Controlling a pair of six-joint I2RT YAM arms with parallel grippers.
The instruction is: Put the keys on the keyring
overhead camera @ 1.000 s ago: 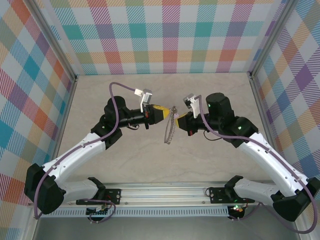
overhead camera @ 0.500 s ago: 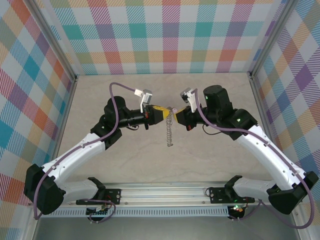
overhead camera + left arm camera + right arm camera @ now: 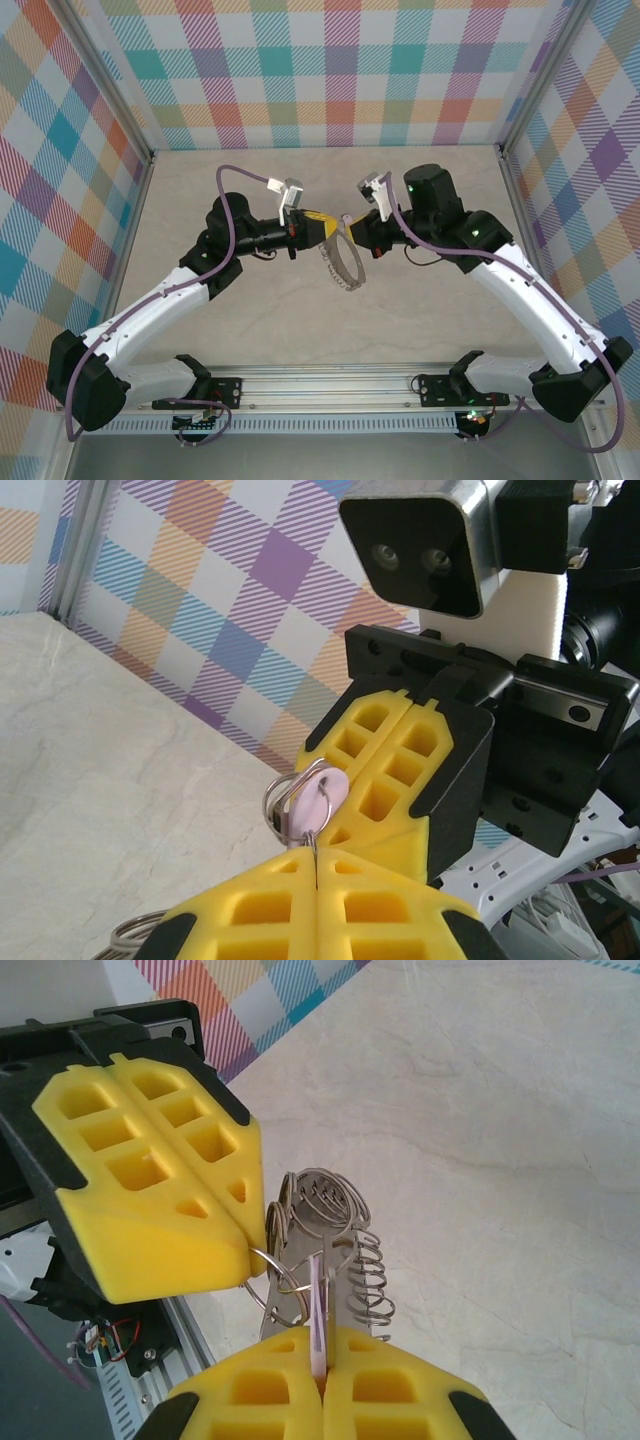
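My left gripper clenched on keyring rim, hoop hanging tilted above table. My right gripper pinching keys by lilac tag. Fingertips almost meeting, mid-air.

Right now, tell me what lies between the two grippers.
The lilac tag and keyring loops bridge left gripper and right gripper, seen in both wrist views.

Left tool and right tool, keyring between, block the centre; tabletop around lies open
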